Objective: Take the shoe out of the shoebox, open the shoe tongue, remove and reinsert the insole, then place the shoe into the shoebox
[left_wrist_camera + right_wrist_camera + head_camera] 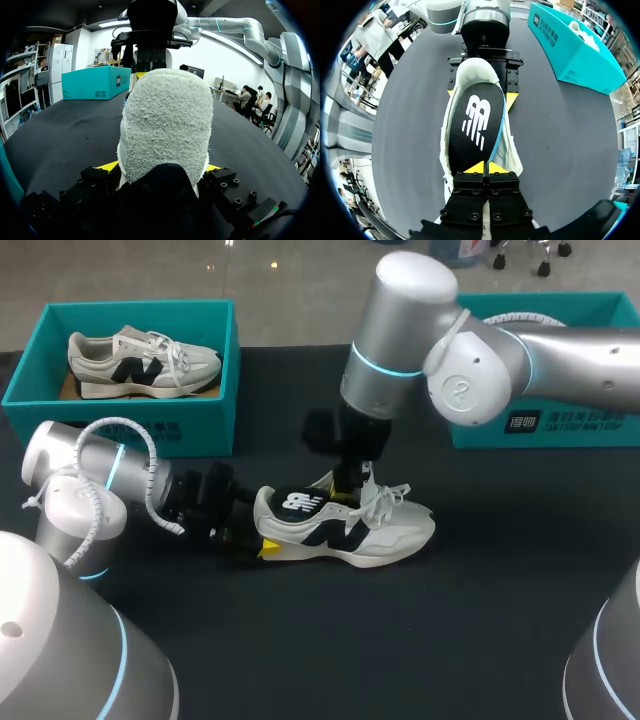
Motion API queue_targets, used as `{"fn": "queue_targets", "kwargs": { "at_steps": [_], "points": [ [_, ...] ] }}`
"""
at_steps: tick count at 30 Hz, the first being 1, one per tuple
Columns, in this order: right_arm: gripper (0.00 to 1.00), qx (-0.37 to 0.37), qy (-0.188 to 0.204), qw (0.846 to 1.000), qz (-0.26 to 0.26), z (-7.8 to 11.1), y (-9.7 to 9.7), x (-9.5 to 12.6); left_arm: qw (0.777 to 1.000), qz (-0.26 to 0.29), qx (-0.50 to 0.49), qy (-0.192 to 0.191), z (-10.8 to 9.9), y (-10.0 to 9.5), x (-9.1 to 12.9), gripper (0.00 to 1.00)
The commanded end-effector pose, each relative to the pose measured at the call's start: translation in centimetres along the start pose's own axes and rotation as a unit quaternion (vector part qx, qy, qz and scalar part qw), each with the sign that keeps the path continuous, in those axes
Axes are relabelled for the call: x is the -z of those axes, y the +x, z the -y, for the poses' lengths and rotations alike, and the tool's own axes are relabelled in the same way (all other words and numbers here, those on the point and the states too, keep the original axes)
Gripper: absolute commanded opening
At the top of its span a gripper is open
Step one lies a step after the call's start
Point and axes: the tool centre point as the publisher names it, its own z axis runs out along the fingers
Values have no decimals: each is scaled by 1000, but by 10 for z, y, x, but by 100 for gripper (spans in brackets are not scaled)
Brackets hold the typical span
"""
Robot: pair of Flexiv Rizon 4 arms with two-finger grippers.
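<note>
A white sneaker point(375, 535) with dark side marks lies on the black table point(400, 640), toe to the right. My left gripper point(262, 532) holds its heel: in the left wrist view the fuzzy white heel point(167, 120) fills the gap between both yellow fingertips point(107, 166). My right gripper point(347, 485) comes down from above the shoe's mouth. In the right wrist view it point(485, 168) is shut on the side edge of the black insole point(475, 122) with a white logo, which lies over the shoe's opening. The laces point(385, 498) hang loose.
A teal shoebox point(130, 430) at the back left holds a second sneaker point(140, 360). Another teal box point(560, 425) stands at the back right, behind my right arm. Bare black table lies in front of the shoe.
</note>
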Motion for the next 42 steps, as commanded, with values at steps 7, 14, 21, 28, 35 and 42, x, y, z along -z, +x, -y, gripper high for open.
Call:
{"fn": "queue_targets", "kwargs": {
  "at_steps": [7,14,21,28,35,42],
  "points": [
    [0,7,-43,999,14,1,3,11,1000,-1,0,-2,-3,1,-2,0],
    [0,32,-51,998,13,-19,0,13,1000,-1,0,-2,-3,1,-2,0],
    [0,53,-70,996,8,-39,-5,16,1000,-1,0,-2,-3,1,-2,0],
    [0,49,-101,993,-38,-45,-3,15,1000,-1,0,-2,-3,1,-2,0],
    [12,53,-124,988,-70,-48,-1,8,1000,-1,0,-2,-3,1,-2,0],
    [29,58,-140,984,-89,-45,-2,4,1000,-1,0,-2,-3,1,-2,0]
  ]
}}
